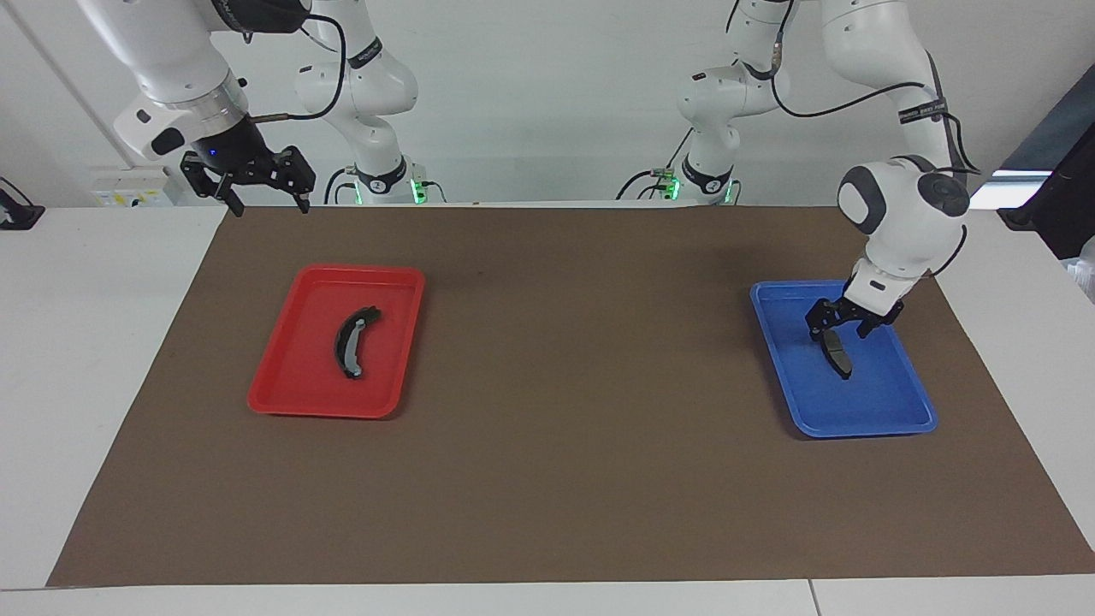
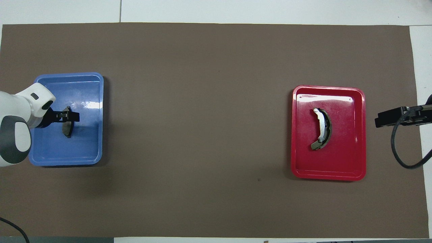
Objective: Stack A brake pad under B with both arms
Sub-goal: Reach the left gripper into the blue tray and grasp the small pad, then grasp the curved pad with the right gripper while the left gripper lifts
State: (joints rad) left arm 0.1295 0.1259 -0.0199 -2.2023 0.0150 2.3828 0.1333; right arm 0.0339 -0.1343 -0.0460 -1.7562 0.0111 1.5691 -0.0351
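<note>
The short plain dark brake pad A (image 1: 839, 356) lies in the blue tray (image 1: 907, 402) at the left arm's end of the table. My left gripper (image 1: 837, 330) is open and low in that tray, with its fingers over the pad's middle. In the overhead view the left gripper (image 2: 66, 116) covers part of pad A (image 2: 68, 128). The long crescent pad B (image 1: 352, 341) with its light grey strip lies in the red tray (image 1: 282, 400); it also shows in the overhead view (image 2: 322, 130). My right gripper (image 1: 266, 202) is open and empty, up in the air over the mat's side edge beside the red tray.
A brown mat (image 1: 565, 445) covers most of the white table. The blue tray (image 2: 91, 148) and the red tray (image 2: 361, 141) stand far apart on it. The right arm's cable (image 2: 400, 158) hangs beside the red tray.
</note>
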